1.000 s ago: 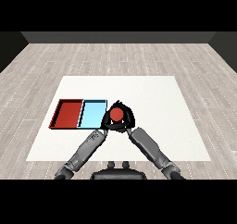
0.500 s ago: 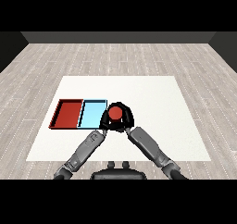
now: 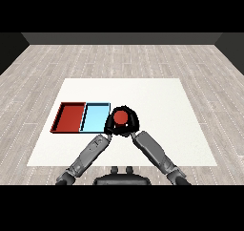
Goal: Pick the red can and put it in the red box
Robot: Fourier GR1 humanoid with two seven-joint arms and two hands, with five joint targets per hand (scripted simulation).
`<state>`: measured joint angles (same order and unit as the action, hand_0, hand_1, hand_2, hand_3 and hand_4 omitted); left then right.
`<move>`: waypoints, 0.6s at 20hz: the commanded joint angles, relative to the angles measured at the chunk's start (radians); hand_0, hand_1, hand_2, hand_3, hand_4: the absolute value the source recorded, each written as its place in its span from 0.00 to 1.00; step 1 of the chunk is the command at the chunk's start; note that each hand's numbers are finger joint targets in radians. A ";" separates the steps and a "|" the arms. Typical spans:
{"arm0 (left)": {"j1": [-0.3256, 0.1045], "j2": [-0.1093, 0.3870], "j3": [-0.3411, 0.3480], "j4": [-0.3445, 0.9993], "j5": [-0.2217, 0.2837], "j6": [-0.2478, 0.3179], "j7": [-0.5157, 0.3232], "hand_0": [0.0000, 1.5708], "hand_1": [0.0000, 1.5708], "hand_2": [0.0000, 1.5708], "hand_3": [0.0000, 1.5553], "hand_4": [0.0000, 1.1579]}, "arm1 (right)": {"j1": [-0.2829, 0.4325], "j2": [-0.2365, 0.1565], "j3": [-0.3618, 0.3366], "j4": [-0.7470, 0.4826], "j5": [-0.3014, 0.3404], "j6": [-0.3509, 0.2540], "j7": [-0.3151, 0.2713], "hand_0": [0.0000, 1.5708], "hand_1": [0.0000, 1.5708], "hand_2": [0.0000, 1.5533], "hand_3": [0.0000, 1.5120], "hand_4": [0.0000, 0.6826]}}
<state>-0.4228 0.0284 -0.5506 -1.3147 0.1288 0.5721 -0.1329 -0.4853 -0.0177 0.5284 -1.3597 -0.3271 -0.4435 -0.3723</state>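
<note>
The red can (image 3: 121, 116) sits upright just to the right of the light blue tray (image 3: 95, 118), near the middle of the white table (image 3: 157, 101), with its round red top facing up. The right hand (image 3: 130, 122) is curled round the can, black fingers wrapping its far and right sides, so it is grasping the can. The left hand (image 3: 110, 125) lies close against the can's left side, at the near right corner of the light blue tray; whether its fingers are bent round the can or merely resting beside it cannot be told from this view. The red tray (image 3: 69, 118) lies to the left of the light blue one, the two touching along one edge, and the can is outside both trays. Compared with the frame a second ago, the can and the right hand have hardly moved, and the trays have not moved. Both grey forearms reach in from the near edge and converge on the can.
</note>
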 commanded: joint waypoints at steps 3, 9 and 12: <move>-0.046 -0.027 0.003 0.080 0.087 -0.008 -0.084 1.00 1.00 0.99 0.96 0.97 | 0.053 0.016 -0.007 -0.027 -0.054 0.103 -0.023 0.80 0.80 0.81 0.79 0.00; -0.075 -0.027 -0.042 0.003 0.050 0.051 0.027 1.00 1.00 1.00 0.96 0.98 | 0.021 0.017 -0.004 -0.048 -0.004 0.069 0.015 0.00 0.00 0.00 0.00 0.00; -0.004 -0.027 -0.046 -0.036 -0.003 0.054 0.012 1.00 1.00 1.00 0.96 0.99 | -0.014 0.017 0.015 0.011 -0.006 0.050 -0.035 0.00 0.00 0.00 0.00 0.00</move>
<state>-0.4372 0.0292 -0.5601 -1.3196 0.1620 0.6071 -0.1578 -0.4833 -0.0168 0.5118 -1.3923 -0.3314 -0.3871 -0.3561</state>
